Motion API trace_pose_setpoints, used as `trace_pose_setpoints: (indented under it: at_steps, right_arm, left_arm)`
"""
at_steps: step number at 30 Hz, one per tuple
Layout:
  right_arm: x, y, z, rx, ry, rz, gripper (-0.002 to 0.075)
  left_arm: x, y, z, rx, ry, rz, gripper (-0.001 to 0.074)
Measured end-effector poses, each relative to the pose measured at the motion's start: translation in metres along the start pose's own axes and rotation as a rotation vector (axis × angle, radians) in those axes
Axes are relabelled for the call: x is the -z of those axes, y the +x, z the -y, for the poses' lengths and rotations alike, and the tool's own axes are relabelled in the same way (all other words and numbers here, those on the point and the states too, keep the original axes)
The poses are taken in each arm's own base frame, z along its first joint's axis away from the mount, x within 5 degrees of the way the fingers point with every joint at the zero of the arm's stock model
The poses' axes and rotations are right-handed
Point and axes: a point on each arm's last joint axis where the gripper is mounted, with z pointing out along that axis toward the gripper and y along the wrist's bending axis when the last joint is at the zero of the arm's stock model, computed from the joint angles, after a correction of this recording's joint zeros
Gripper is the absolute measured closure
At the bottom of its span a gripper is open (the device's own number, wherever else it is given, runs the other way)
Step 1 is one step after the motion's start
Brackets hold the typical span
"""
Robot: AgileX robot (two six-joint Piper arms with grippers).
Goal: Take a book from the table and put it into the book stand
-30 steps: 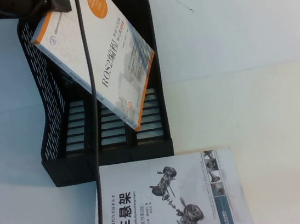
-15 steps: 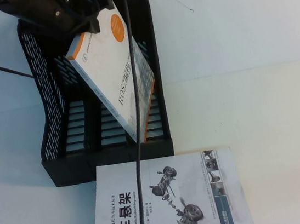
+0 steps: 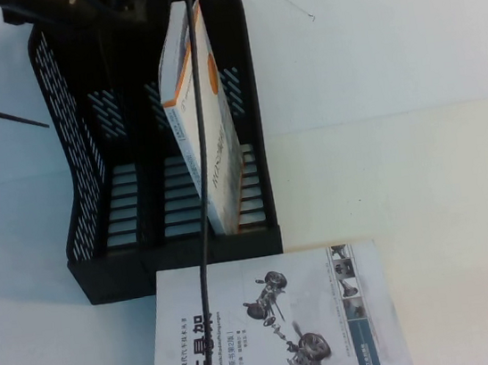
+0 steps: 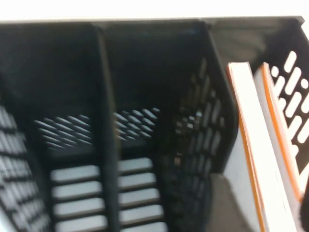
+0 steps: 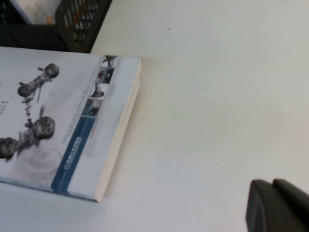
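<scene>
One orange-edged book (image 3: 207, 142) upright in book stand (image 3: 95, 211), both grippers' jaws unreadable

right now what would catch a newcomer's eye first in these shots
The orange-trimmed book standing nearly upright in the rightmost compartment of the black book stand. The left pincer hovers just above the stand's back edge. A second book, picturing car suspension parts, lies flat on the table before the stand.
</scene>
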Motion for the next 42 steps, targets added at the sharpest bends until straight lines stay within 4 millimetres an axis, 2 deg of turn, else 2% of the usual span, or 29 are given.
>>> trace_pose_setpoints:
  at_steps: [3,5,8,11,14,16,19,23,26,28,32,42]
  right_arm:
    - [0.0,-0.001,0.003,0.029,0.029,0.006,0.0727]
    - [0.001,-0.001,0.004,0.043,0.044,0.008,0.0727]
    - [0.005,-0.001,0.006,0.05,0.05,0.038,0.0726]
    - [0.015,0.0,0.008,0.043,0.037,0.104,0.0725]
    - [0.024,0.003,0.009,0.038,0.005,0.201,0.0725]
    - [0.026,0.005,0.009,0.038,-0.026,0.273,0.0725]
    - [0.023,0.011,0.01,0.04,-0.056,0.337,0.0725]
    - [0.013,0.022,0.011,0.044,-0.053,0.313,0.0725]
    - [0.004,0.03,0.013,0.042,-0.045,0.279,0.0726]
    - [0.0,0.035,0.014,0.038,-0.038,0.255,0.0726]
    - [-0.002,0.038,0.015,0.034,-0.031,0.237,0.0726]
    - [-0.002,0.038,0.015,0.034,-0.03,0.235,0.0726]
  left_arm:
    - [0.024,-0.005,-0.004,-0.056,-0.063,0.028,0.059]
    - [0.052,-0.011,-0.007,-0.103,-0.114,0.073,0.0673]
    - [0.094,-0.017,-0.008,-0.142,-0.149,0.155,0.0717]
    - [0.139,-0.013,-0.008,-0.156,-0.135,0.26,0.073]
    - [0.172,0.006,-0.011,-0.173,-0.101,0.367,0.0733]
    - [0.185,0.031,-0.016,-0.188,-0.073,0.43,0.0733]
    - [0.188,0.078,-0.026,-0.208,-0.039,0.48,0.0734]
    - [0.181,0.147,-0.043,-0.233,0.01,0.548,0.0735]
    - [0.178,0.186,-0.051,-0.241,0.051,0.622,0.0736]
    - [0.175,0.203,-0.055,-0.22,0.07,0.636,0.0736]
    - [0.171,0.219,-0.06,-0.2,0.076,0.619,0.0736]
    - [0.172,0.218,-0.06,-0.275,0.054,0.629,0.0736]
